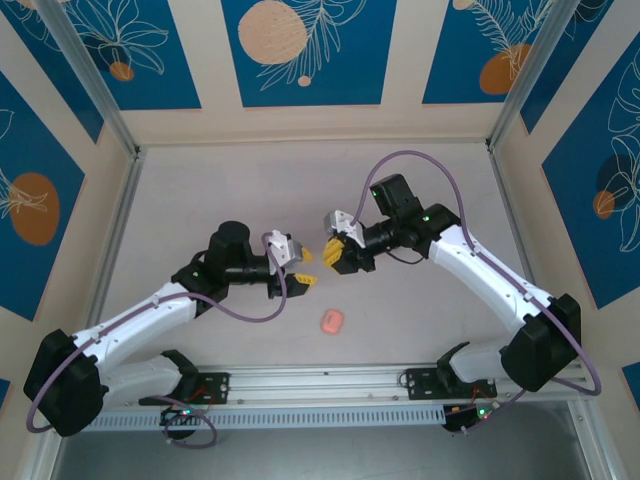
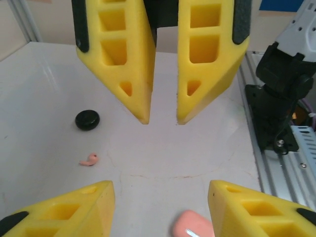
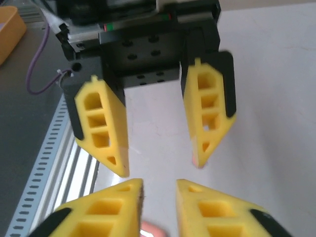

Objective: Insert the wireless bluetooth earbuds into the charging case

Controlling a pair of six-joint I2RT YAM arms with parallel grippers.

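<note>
Left gripper, jaws spread, faces right gripper tip to tip, not a handover; right's jaws nearly meet, empty; charging case waits by the table's near edge.

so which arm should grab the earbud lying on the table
Left, probably: the left gripper stands half open, with the earbud on the table ahead of it in its wrist view. The right gripper shows a narrow gap only, so it would have to open first.

- A pale table is seen mid-frame.
- A pink charging case is laid on it, lower centre.
- An earbud and a black round object are laid at left.
</note>
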